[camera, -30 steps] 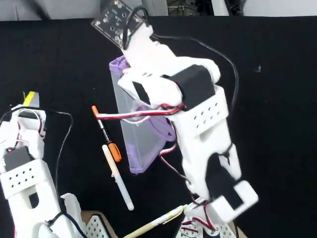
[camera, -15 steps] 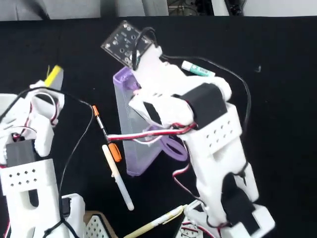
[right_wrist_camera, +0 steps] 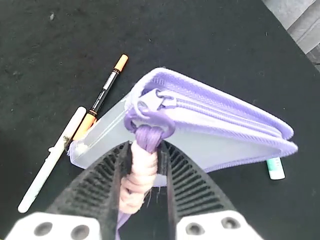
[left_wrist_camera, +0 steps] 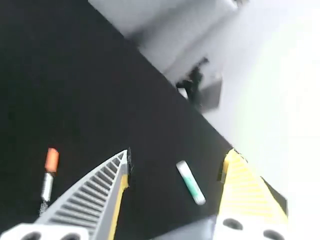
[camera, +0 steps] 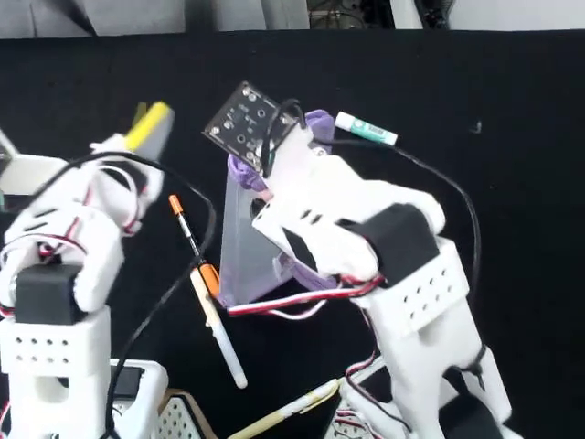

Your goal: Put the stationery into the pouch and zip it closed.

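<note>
Since a second ago the left arm has been swung up and inward, and the pouch has been dragged and tipped by the right arm, and a green-capped stick (camera: pixel 366 128) beyond the pouch has been uncovered as that arm moved.

The right gripper (right_wrist_camera: pixel 146 146) is pressed onto the lilac strap (right_wrist_camera: pixel 142 172) hanging from the zip pull (right_wrist_camera: pixel 150 112), with the strap pinched between both jaws. Just ahead of those jaws the pouch (right_wrist_camera: pixel 210 132) is lifted at its zip end (whether the zip is run open along its length cannot be told). To one side of the jaws an orange pen (right_wrist_camera: pixel 102 95) and a white pen (right_wrist_camera: pixel 50 165) are laid close together on the black table (right_wrist_camera: pixel 50 50). Past the pouch on the other side the stick is found.

The left gripper (left_wrist_camera: pixel 178 152) is held above the table with jaws spread wide and nothing between them.

The pouch is judged light, soft and floppy. It is likely to be dragged along whenever the strap is pulled, so its body would best be pinned by the free gripper. The pens are judged stiff, light and apt to roll, and are best taken mid-barrel, across their length.
</note>
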Available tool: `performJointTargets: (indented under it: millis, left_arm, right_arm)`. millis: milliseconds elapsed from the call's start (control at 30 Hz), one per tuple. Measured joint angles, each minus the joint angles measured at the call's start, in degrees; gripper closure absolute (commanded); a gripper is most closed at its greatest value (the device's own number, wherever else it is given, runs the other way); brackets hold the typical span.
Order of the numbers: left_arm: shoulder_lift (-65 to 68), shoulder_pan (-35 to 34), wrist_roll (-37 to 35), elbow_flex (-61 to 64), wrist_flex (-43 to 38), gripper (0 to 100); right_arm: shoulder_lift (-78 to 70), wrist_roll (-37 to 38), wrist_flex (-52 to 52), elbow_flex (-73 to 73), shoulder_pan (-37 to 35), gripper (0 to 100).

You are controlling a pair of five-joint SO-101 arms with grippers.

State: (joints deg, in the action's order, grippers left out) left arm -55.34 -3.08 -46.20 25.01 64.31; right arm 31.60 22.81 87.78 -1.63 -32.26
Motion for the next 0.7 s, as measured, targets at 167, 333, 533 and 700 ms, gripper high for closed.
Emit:
performJointTargets:
  millis: [167,333,533,700]
  left_arm:
    - [0.0,5.4,-1.4,-2.3,1.1,70]
    - [0.0,9.5,-1.4,-5.0,1.1,70]
    - [0.0,15.4,-1.3,-6.1,1.8,70]
    - [0.0,15.3,-1.8,-6.1,6.9,70]
  right_arm:
    - [3.3,0.0,-2.5,-4.5,0.0,98.8]
    - [3.3,-0.1,-2.5,-5.4,-0.1,98.8]
    - [3.5,-0.1,-2.6,-6.5,-1.1,98.8]
    - [3.5,-0.1,-2.6,-7.1,-1.4,98.8]
